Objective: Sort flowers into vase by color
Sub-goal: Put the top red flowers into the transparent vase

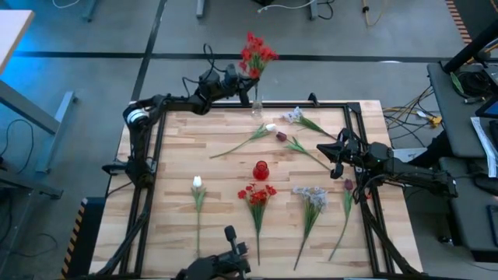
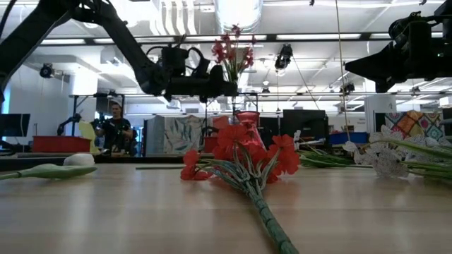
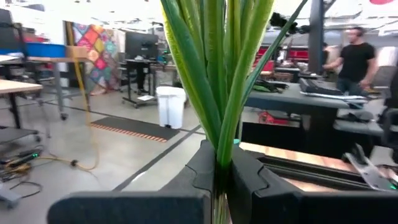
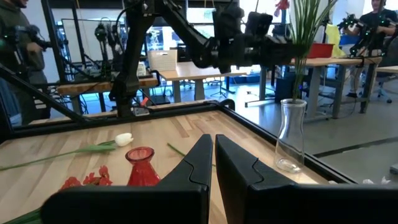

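1. At the far edge of the bench (image 1: pixel 179 148), left of centre, the left tool (image 1: pixel 247 87) is clenched on the green stems of a red flower bunch (image 1: pixel 257 53), holding it upright above the clear glass vase (image 1: pixel 257 105); in the left wrist view the stems (image 3: pixel 219 81) run up between the two dark fingers (image 3: pixel 198 171).
2. A white tulip (image 1: pixel 198 183) lies on the near left of the bench, its stem pointing to the near edge.
3. Another white bud (image 1: pixel 270 127) lies farther back near the middle, its stem slanting to the left.
4. A small red vase (image 1: pixel 261 169) stands at the centre, and just in front of it lies a red cluster (image 1: pixel 257 192).
5. A dark maroon bud (image 1: pixel 282 136) lies right of the white bud, its stem slanting to the right.
6. A pale cluster (image 1: pixel 293 116) lies near the far right corner; another pale cluster (image 1: pixel 311 196) lies on the near right.
7. The right tool (image 1: pixel 333 148) hovers over the right side of the bench, fingers pressed together and empty.
8. A second maroon bud (image 1: pixel 348 185) lies just beside the right arm.
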Available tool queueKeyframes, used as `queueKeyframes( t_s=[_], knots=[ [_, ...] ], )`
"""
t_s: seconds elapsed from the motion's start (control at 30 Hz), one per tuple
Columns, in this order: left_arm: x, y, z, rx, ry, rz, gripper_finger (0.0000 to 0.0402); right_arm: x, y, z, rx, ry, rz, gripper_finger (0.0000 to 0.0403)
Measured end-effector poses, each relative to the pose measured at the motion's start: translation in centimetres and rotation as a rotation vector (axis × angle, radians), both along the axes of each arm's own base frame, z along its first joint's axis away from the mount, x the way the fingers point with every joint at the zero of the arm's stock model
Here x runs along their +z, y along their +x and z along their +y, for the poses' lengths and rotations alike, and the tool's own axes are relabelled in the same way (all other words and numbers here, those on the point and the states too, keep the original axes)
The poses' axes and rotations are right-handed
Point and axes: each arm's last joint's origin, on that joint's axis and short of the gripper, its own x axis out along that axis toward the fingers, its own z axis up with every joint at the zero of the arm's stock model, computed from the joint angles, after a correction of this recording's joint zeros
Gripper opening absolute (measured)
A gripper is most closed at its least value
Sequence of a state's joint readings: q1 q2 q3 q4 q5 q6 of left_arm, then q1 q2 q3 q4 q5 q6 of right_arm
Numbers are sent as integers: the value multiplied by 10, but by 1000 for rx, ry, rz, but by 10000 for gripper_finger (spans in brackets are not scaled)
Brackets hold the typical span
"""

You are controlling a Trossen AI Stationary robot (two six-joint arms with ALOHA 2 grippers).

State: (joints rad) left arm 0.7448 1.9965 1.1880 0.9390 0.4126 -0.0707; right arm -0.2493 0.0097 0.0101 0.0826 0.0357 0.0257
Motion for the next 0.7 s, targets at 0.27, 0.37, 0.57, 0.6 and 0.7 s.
queueKeyframes(
  t_s=[0.27, 0.37, 0.57, 0.6, 0.7],
  knots=[
    [-17, -2, -5, -75, -3, 43, 19, 0, 0, 0, 0, 0, 0, 13],
    [-19, -3, -5, -76, -12, 53, 44, 0, 0, 0, 0, 0, 0, 13],
    [-22, -3, -6, -119, -20, 74, 97, 0, 0, 0, 0, 0, 0, 13],
    [-22, -3, -5, -119, -19, 74, 104, 0, 0, 0, 0, 0, 0, 13],
    [-22, -3, -5, -119, -17, 76, 123, 0, 0, 0, 0, 0, 0, 13]
  ],
)
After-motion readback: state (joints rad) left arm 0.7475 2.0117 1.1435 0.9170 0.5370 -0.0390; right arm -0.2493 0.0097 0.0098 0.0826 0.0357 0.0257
